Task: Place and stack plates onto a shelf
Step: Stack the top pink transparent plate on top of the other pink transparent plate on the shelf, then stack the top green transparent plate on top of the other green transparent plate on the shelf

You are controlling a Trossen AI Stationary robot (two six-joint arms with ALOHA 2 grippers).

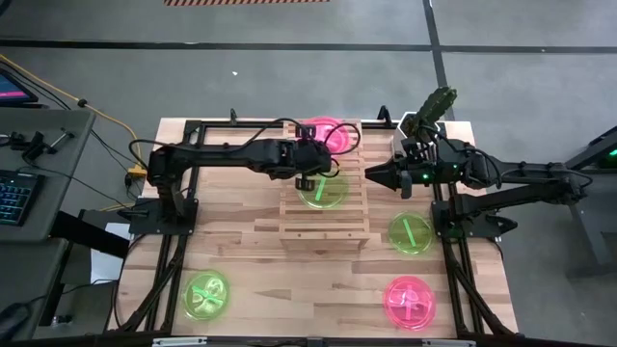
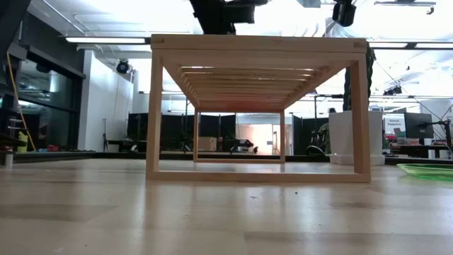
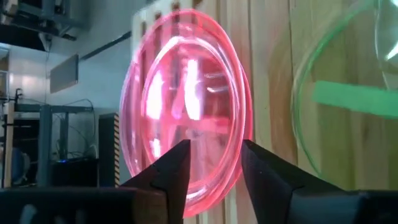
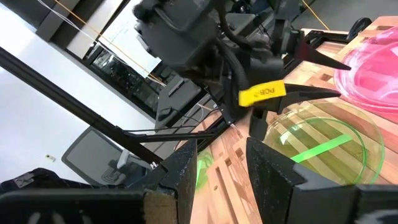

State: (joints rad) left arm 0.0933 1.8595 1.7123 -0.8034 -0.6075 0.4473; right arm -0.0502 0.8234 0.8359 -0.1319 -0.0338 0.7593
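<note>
Over the shelf (image 1: 323, 207), the left gripper (image 1: 310, 179) hangs with its fingers apart, just beside a green plate (image 1: 321, 190) and pink plates (image 1: 328, 133) lying on the slats. Right gripper (image 1: 378, 174) waits alongside, fingers apart too.

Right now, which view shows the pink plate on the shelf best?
The left wrist view: the pink plate fills it, beyond the left gripper. The high view shows it small at the shelf's far end, the right wrist view only an edge, the low view nothing.
</note>
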